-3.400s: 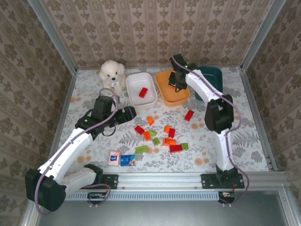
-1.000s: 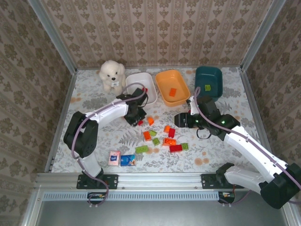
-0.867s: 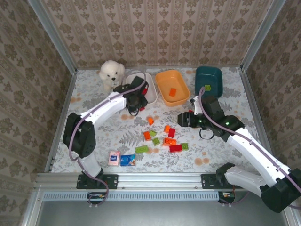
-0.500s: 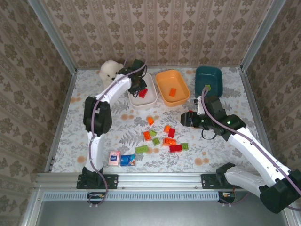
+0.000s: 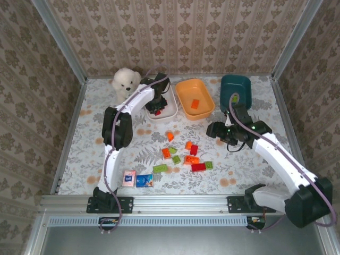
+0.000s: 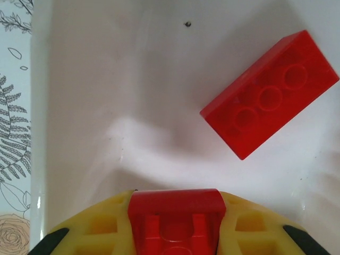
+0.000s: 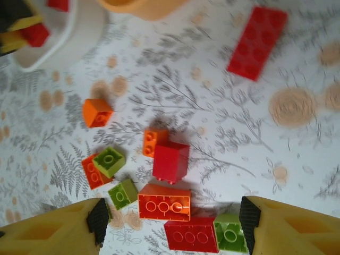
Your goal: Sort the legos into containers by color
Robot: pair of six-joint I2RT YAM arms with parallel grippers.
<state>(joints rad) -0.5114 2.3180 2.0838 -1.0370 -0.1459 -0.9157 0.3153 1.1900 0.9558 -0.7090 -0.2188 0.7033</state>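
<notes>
Legos (image 5: 191, 159) lie mostly loose mid-table, with red, orange and green mixed together. At left, the left gripper (image 6: 175, 231) hangs low inside the white tray (image 6: 79, 106), its jaws pinching a red brick (image 6: 175, 212) near a second red brick (image 6: 271, 95) lying there, so this tray seems meant for red. The orange tray (image 5: 183, 91) holds an orange brick (image 5: 195, 103), and the teal tray (image 5: 239, 84) holds a green brick (image 5: 234, 98). At right, the right gripper (image 7: 172, 218) hovers over the pile with jaws spread and empty, probably lining up its next pick.
</notes>
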